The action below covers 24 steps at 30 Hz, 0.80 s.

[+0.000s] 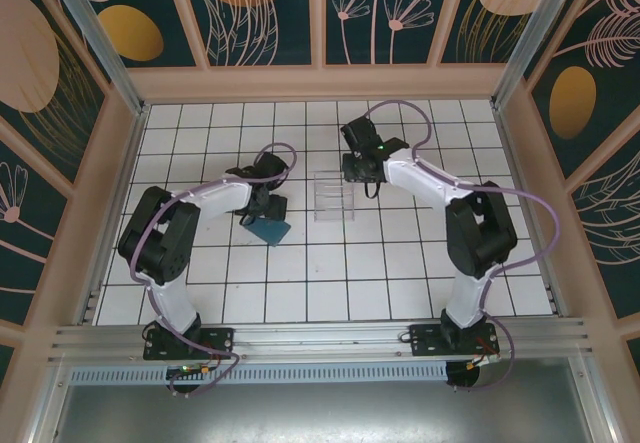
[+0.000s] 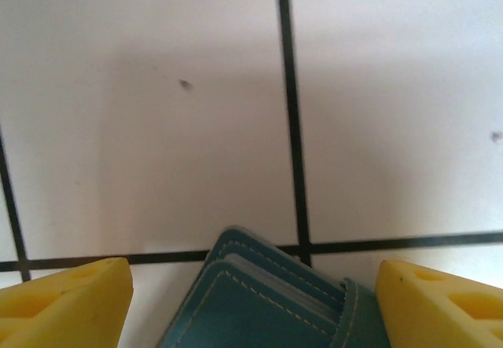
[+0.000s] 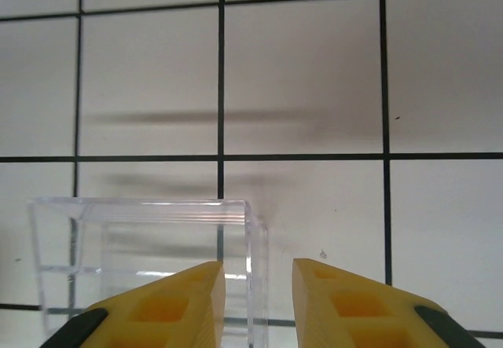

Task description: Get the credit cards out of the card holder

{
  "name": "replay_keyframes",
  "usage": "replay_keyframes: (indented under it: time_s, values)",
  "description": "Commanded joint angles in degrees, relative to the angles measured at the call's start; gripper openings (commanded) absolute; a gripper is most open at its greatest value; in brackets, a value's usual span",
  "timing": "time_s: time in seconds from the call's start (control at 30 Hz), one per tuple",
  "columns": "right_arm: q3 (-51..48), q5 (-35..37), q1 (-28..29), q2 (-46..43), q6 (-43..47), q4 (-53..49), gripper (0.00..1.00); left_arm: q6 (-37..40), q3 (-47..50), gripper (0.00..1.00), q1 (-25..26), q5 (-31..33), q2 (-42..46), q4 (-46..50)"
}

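Observation:
The teal-blue card holder (image 2: 251,316) lies flat on the white tiles, folded, with a strap tab at its right edge. Thin pale grey edges of the credit cards (image 2: 280,283) peek out between its leaves. My left gripper (image 2: 255,305) hangs low over it, open wide, its yellow fingers (image 2: 67,305) standing either side of the holder without touching it. In the top view the card holder (image 1: 271,230) sits just in front of the left gripper (image 1: 262,207). My right gripper (image 1: 361,170) is at the clear plastic tray, open by a narrow gap (image 3: 258,281) that straddles the tray's right wall.
The clear plastic tray (image 1: 333,198) stands on the tiles between the two arms, and its corner (image 3: 250,230) shows close under the right fingers. Wooden walls ring the tiled floor. Tiles in front of the arms lie open.

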<state>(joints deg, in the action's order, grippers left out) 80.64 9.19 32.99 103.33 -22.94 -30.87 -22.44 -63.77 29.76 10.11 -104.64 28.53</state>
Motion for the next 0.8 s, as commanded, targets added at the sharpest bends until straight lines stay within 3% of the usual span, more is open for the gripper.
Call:
replay_keyframes:
  time_s: [0.0,0.3,0.43,0.6,0.77]
  values:
    - [-1.7,1.8,0.3,-4.4,-1.0,-1.7,0.30,3.0,1.4,0.79,2.5,-2.4,0.3,3.3]
    - [-4.2,2.1,-0.2,-9.6,-0.7,-2.5,0.29,4.2,5.9,0.71,10.0,-6.1,3.1,4.7]
    - [-5.3,1.4,-0.3,-10.8,-0.6,-2.2,0.29,6.3,7.7,0.69,13.9,-12.0,6.0,4.0]
    - [-7.7,-5.1,-0.6,-12.7,2.3,1.4,0.31,8.5,9.9,0.76,16.6,-13.3,11.8,4.2]
    - [-8.7,-13.7,-0.4,-13.6,8.1,4.0,0.33,2.7,9.2,0.81,15.9,-9.5,16.7,3.8]
